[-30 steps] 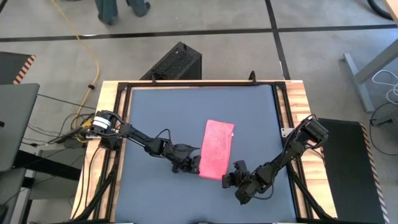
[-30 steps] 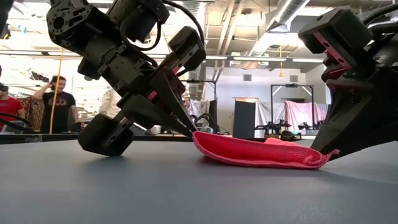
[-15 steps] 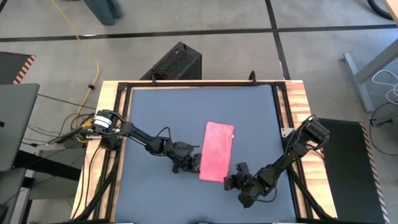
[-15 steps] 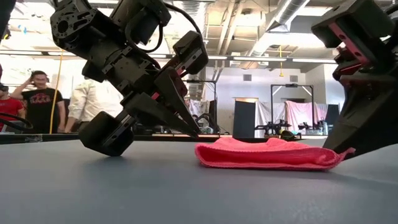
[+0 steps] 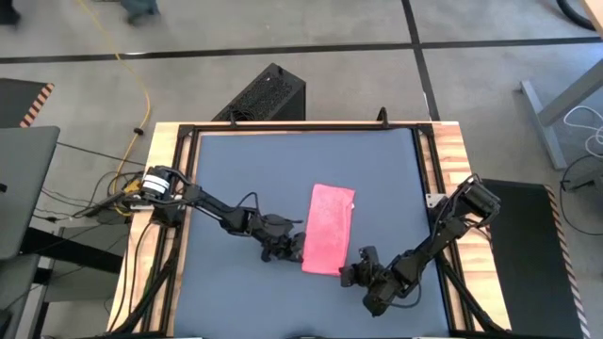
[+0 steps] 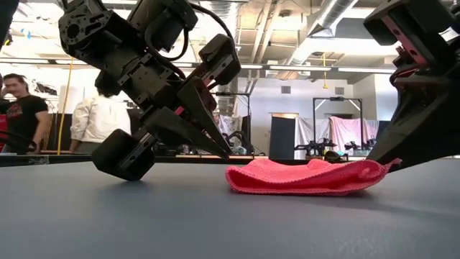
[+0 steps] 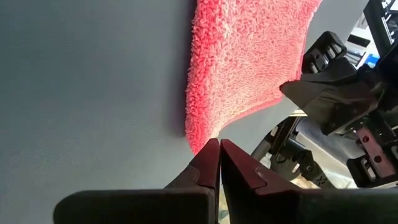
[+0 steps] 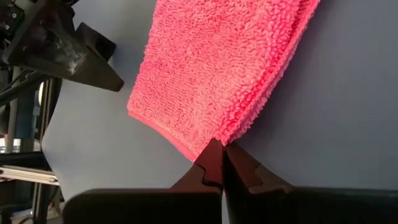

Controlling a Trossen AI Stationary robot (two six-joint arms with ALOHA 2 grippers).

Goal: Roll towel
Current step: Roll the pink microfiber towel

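The pink towel [image 5: 330, 227] lies folded into a narrow strip on the dark tabletop, a little right of the middle, with its long sides running near to far. In the low view the towel [image 6: 302, 177] is a flat, low bundle. My left gripper [image 5: 298, 252] is shut, its tips at the towel's near left corner [image 7: 198, 138]. My right gripper [image 5: 345, 274] is shut on the near right corner. My left gripper has its shut tips [image 7: 211, 149] right beside the towel's near left corner; I cannot tell whether they touch it. My right gripper pinches the towel's near right corner [image 8: 216, 138] between its two fingers, slanting down from the near right. Several layers meet at that corner. It is raised a little [image 6: 388, 166], and the rest of the towel lies on the table.
Bare tabletop [image 5: 273, 165] stretches left of the towel and toward the far edge. A black metal frame [image 5: 162, 198] borders the table. A black box [image 5: 266, 94] stands on the floor beyond the far edge. People [image 6: 21, 119] stand in the room behind.
The towel's left end, which was raised up to my left fingertips, has dropped and now lies on the table just below them. The right corner, held by my right gripper, has risen slightly.
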